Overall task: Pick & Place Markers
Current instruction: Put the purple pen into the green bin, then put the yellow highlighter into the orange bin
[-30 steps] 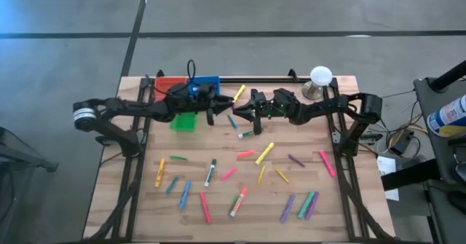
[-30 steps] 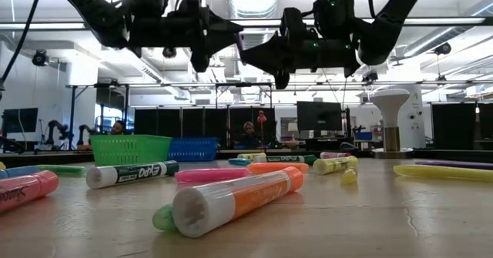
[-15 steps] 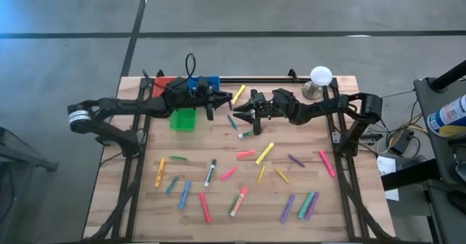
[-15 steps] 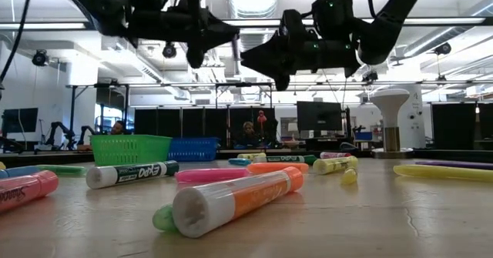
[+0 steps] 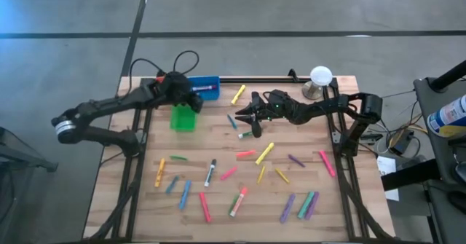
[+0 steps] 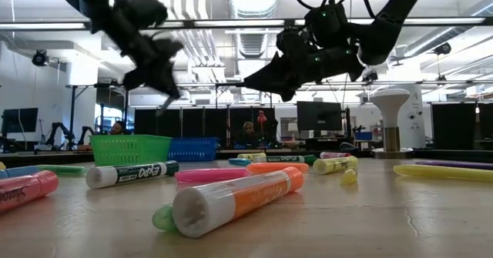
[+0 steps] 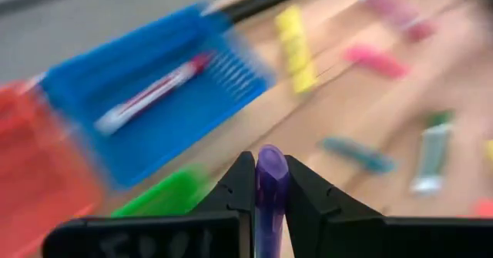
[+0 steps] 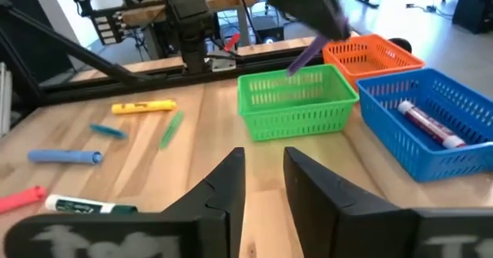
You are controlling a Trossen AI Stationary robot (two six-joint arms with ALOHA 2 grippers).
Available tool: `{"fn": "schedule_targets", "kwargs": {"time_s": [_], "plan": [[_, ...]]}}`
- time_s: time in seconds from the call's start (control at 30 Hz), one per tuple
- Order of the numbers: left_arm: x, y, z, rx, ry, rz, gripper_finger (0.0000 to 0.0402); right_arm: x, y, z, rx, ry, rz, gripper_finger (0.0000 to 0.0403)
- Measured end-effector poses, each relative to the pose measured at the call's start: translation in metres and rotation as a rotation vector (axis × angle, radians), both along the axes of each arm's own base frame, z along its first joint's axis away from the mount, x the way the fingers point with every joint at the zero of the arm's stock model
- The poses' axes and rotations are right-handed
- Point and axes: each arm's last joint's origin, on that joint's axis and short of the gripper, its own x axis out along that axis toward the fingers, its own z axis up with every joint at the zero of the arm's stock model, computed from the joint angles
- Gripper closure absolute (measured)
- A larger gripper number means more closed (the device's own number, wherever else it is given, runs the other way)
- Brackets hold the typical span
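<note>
Now that the left tool (image 5: 191, 98) has swung away from the middle of the bench (image 5: 342, 200) toward the far left corner, it hangs over the bins with a purple marker (image 7: 270, 189) pinched tight between its two fingers. A second ago both tools were nose to nose over the middle, so this looks like a hand-over that is done — the marker now belongs to the left tool.

In the right wrist view the purple marker (image 8: 306, 56) pokes out of the left tool and slants down toward the green bin (image 8: 296, 102). Its long side runs along the fingers, with the rounded end sticking out in front. I think the next job is to drop it into a bin, but which one I cannot tell. The blue bin (image 5: 205, 88) already holds one red and white marker (image 8: 422, 124), and the orange-red bin (image 8: 368, 55) sits beside it, behind the green one.

The right tool (image 5: 242, 114) hangs over the far middle of the bench, its fingers a little apart and holding nothing. Many more markers (image 5: 234, 201) lie spread over the near half of the bench — lots left to do.
</note>
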Motion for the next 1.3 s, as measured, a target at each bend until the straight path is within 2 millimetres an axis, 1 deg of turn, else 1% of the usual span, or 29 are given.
{"fn": "schedule_targets", "kwargs": {"time_s": [0.13, 0.33, 0.5, 0.67, 0.77, 0.87, 1.0, 1.07, 1.2, 1.3], "plan": [[-0.008, 0.009, -0.018, -0.083, 0.141, 0.065, 0.0363, 0.000, 0.000, -0.001, -0.018, 0.012, 0.004, 0.0335], [-0.008, 0.019, -0.042, -0.177, 0.264, 0.096, 0.0362, -0.001, 0.000, -0.003, -0.035, 0.025, 0.009, 0.0344], [-0.006, 0.023, -0.054, -0.227, 0.304, 0.120, 0.0358, -0.001, 0.000, -0.003, -0.042, 0.029, 0.012, 0.0344], [-0.004, 0.024, -0.059, -0.235, 0.328, 0.123, 0.0330, -0.001, 0.001, -0.004, -0.046, 0.043, 0.014, 0.0344], [-0.005, 0.024, -0.058, -0.225, 0.329, 0.130, 0.0315, -0.001, 0.001, -0.005, -0.045, 0.046, 0.014, 0.0344], [-0.006, 0.024, -0.054, -0.221, 0.330, 0.125, 0.0310, -0.001, 0.001, -0.005, -0.045, 0.045, 0.014, 0.0344], [-0.006, 0.022, -0.041, -0.215, 0.346, 0.089, 0.0309, -0.001, 0.001, -0.005, -0.048, 0.046, 0.015, 0.0344], [-0.005, 0.018, -0.031, -0.222, 0.338, 0.061, 0.0310, -0.001, 0.001, -0.005, -0.048, 0.046, 0.015, 0.0344], [0.004, -0.001, -0.011, -0.213, 0.305, -0.015, 0.0330, -0.001, 0.001, -0.005, -0.061, 0.046, 0.018, 0.0346], [0.012, -0.023, -0.004, -0.222, 0.287, -0.063, 0.0354, -0.002, 0.002, -0.008, -0.074, 0.072, 0.057, 0.0348]]}}
